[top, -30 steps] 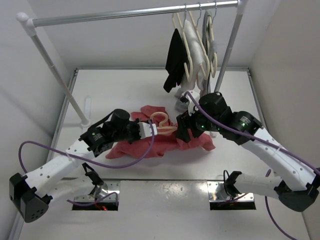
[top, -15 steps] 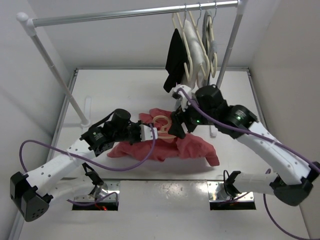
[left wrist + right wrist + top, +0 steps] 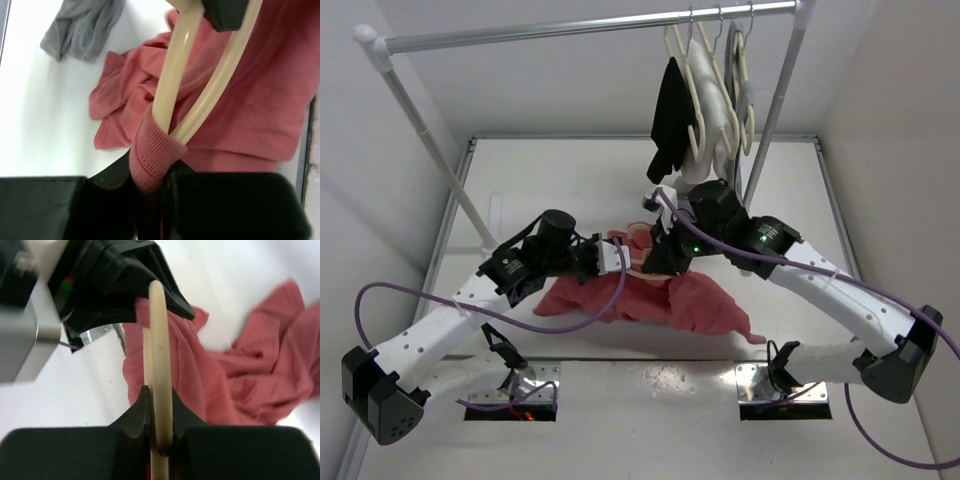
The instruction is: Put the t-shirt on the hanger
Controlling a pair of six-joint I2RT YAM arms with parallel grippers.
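Done: peach-beige plastic hanger (image 3: 171, 85) tip sits inside faded-red cotton t-shirt (image 3: 260, 100) ribbed collar (image 3: 152, 150).
Left fingers (image 3: 220, 200): pinching collar.
Right fingers (image 3: 135, 415): clamped on hanger.
Remaining: likely working both shoulders on.

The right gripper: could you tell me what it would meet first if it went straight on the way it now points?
Probably the left gripper, closed on the t-shirt at the hanger's far end, though depth is unclear.

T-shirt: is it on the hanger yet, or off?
Only partly. The t-shirt has its ribbed edge gathered around one end of the hanger at the left end effector; the rest lies crumpled on the table.
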